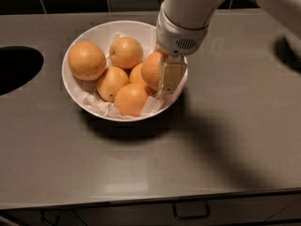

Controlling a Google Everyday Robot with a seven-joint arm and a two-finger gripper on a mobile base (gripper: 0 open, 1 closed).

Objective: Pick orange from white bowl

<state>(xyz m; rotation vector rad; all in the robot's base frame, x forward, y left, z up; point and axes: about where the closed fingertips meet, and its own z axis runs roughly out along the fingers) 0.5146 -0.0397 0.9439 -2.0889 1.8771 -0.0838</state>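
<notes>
The white bowl (80,94) sits on the grey counter, lined with crumpled white paper, and holds several oranges. My gripper (157,78) comes down from the upper right over the bowl's right side. It is shut on the deep orange orange (150,68). One cream fingertip (170,77) presses on the orange's right side; the other finger is hidden behind the fruit. The held orange sits slightly above its neighbours. The large paler orange (86,60) lies at the bowl's left.
Smaller oranges (126,52) (112,83) (131,99) fill the bowl's middle and front. A dark round opening (16,69) is in the counter at far left. A drawer handle (190,213) runs below the front edge. Dark tiles line the back.
</notes>
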